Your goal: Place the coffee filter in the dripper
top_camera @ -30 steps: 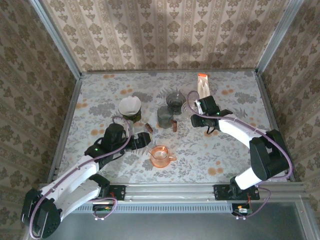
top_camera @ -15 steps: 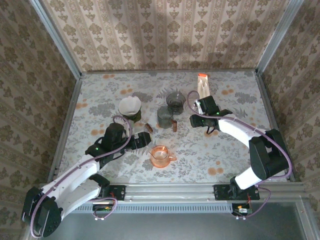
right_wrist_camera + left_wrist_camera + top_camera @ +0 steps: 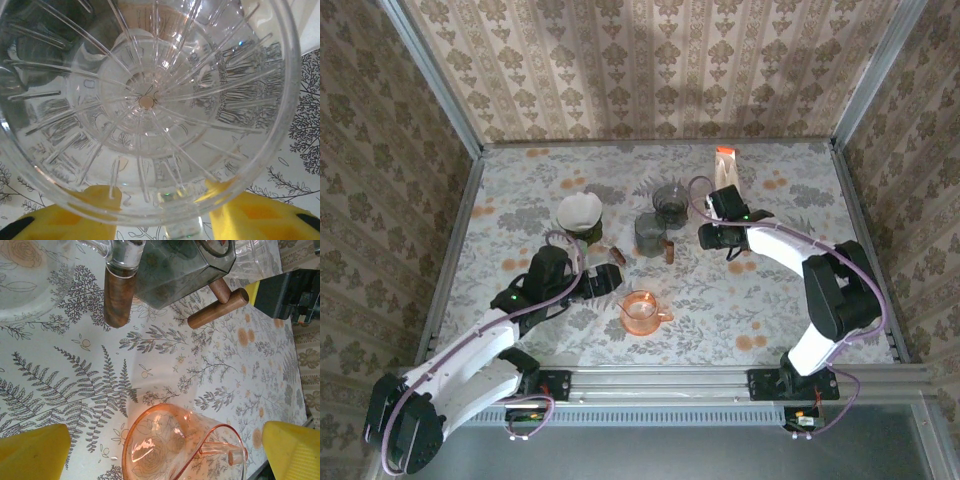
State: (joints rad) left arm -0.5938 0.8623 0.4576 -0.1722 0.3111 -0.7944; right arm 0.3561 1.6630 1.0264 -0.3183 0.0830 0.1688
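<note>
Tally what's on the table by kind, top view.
Drippers: 2, clear dripper, grey dripper
Coffee filter: 1
Pink glass pitcher: 1
Orange-topped packet: 1
Dark vessel under the filter: 1
Wooden-handled vessels: 2, grey mug, clear glass vessel
Total: 8

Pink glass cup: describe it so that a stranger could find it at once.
On the fern-patterned table, look to the middle near the front edge. The pink glass cup stands nearer than the grey mug; no other vessel is pink.
</note>
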